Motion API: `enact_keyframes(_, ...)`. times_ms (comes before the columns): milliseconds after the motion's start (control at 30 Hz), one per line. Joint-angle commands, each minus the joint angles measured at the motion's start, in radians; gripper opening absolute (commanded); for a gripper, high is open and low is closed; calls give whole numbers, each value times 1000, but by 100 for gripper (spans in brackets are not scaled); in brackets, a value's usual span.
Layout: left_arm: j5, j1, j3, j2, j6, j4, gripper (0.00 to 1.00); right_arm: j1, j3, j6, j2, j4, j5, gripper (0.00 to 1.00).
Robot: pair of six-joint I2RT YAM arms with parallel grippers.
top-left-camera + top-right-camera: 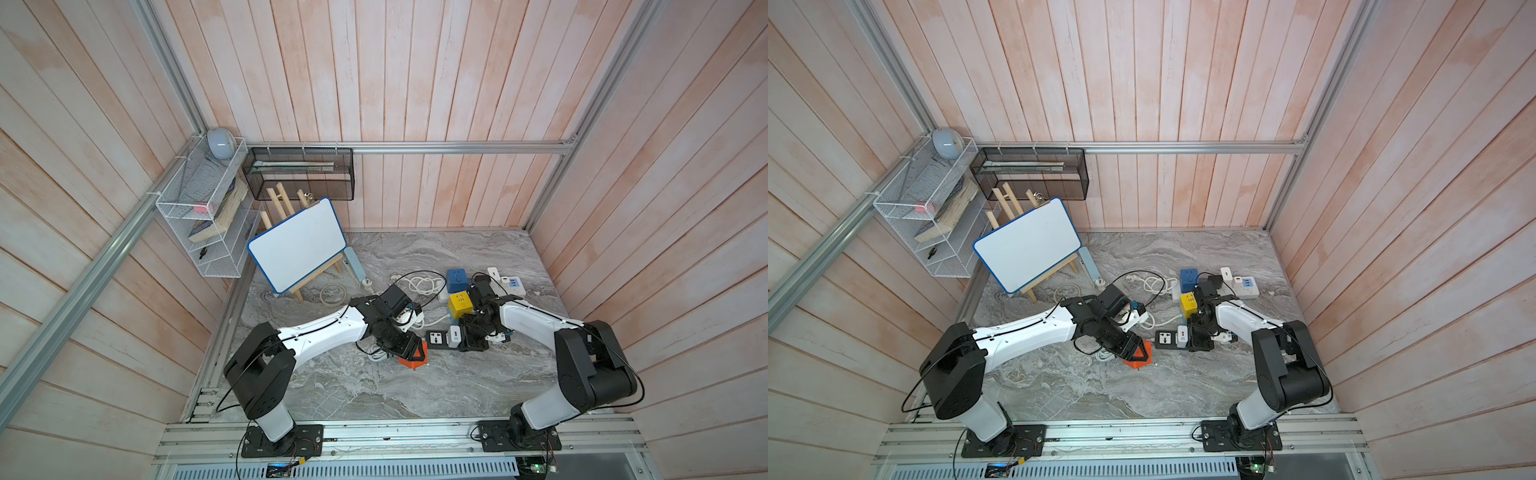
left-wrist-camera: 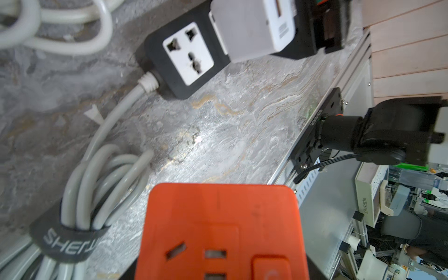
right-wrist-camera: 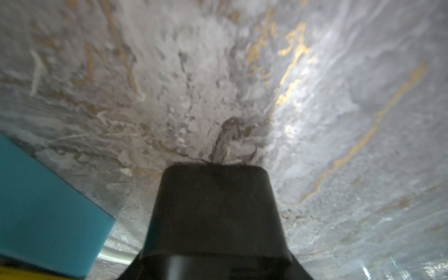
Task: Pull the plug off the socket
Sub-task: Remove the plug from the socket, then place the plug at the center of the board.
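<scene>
My left gripper point(image 1: 415, 356) holds the orange socket block point(image 2: 218, 218); the right gripper point(image 1: 473, 340), half open, seems to pin the black power strip point(image 2: 152, 48). Next I'd set the orange block down on the table

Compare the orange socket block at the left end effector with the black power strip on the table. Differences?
Colour: the orange socket block is orange all over; the black power strip has a white outlet face.
Load: the strip carries a white plug adapter; the orange block's visible slots are free.
Cable: a grey cable leaves the strip; none shows on the orange block.
Shared: both show pin slots.
</scene>
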Motion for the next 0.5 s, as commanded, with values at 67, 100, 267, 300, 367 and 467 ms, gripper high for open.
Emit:
enact_keyframes(67, -86, 28, -37, -49, -74, -146, 0, -11, -6, -2, 42, 36, 73, 9)
enact_keyframes(100, -97, 34, -44, -58, -87, -169, 0, -11, -7, 1, 43, 40, 72, 9)
enact_keyframes(267, -193, 97, -109, -145, -172, -276, 0, -14, 7, 10, 44, 39, 88, 7)
enact_keyframes(300, -211, 121, -125, -170, -187, -294, 0, -16, 15, 4, 48, 30, 94, 6)
enact_keyframes(367, -235, 172, -148, -205, -198, -331, 0, -24, 30, -8, 54, 10, 103, 6)
enact_keyframes(467, -307, 238, -146, -235, -199, -398, 0, -41, 31, -25, 57, 1, 120, 6)
